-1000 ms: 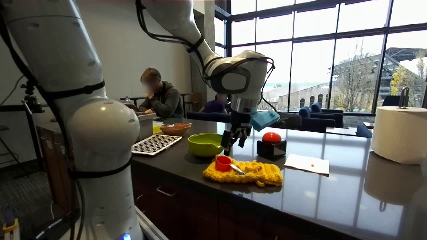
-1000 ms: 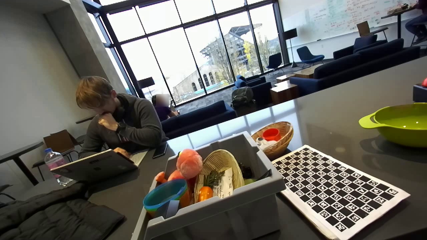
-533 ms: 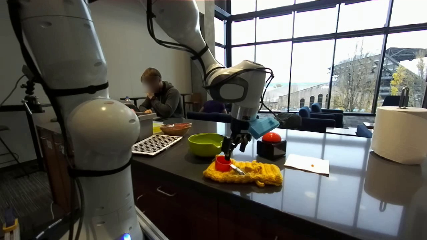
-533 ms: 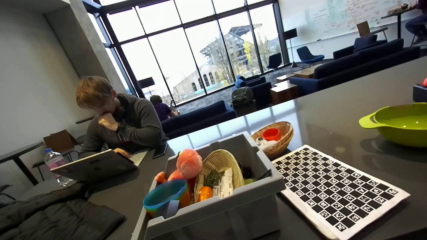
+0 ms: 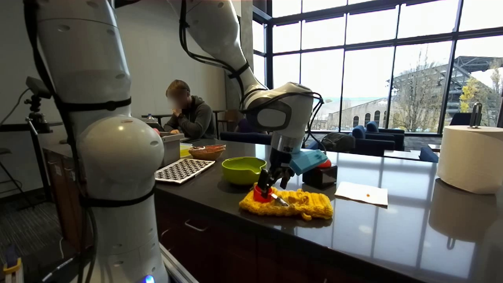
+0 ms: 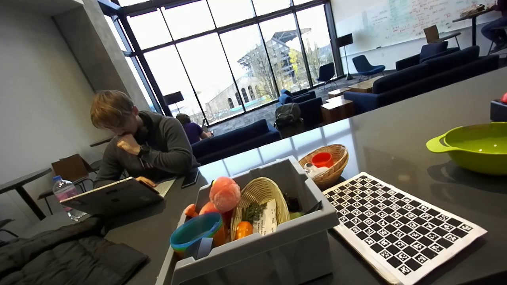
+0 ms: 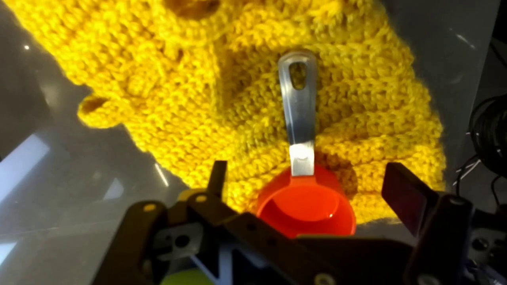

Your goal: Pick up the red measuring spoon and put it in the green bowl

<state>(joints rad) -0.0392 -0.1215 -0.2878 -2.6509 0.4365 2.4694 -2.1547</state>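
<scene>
Spoon [image 7: 302, 156] lies on the yellow knit [image 7: 166, 107], which rests on the bench [image 5: 365, 228]. We see its red cup [image 7: 307, 200] mouth up near one end of the knit, the metal handle [image 7: 300, 107] reaching from the rim over the stitches; slot near the handle's tip.

Gripper [image 7: 311, 188] is right at the cup, fingers [image 7: 408, 198] spread, one on either side of it; in the wrist view we note a gap between the cup and each finger. The linkage hides the cup's near edge there. In an exterior view a fingertip [image 5: 263, 190] overlaps the cup; from that angle we cannot tell which is in front.

Bowl [image 5: 237, 177] is green, upright on the bench, near the cup end of the knit; we have it in both exterior views.

Also logged on the bench: black box [image 5: 320, 179] with a red button [image 5: 325, 163], partly behind the wrist's blue part [image 5: 308, 160]; napkin [image 5: 359, 192] with an orange speck [image 5: 368, 195]; paper roll [image 5: 469, 159]; checkered board [image 6: 400, 221]; wicker basket [image 6: 332, 178] holding a red piece [image 6: 322, 159]; grey bin [image 6: 253, 261] of mixed items, among them a pink plush [image 6: 225, 194]. We also see a man [image 6: 158, 138] seated at the bench with a laptop [image 6: 115, 200], head bent.
</scene>
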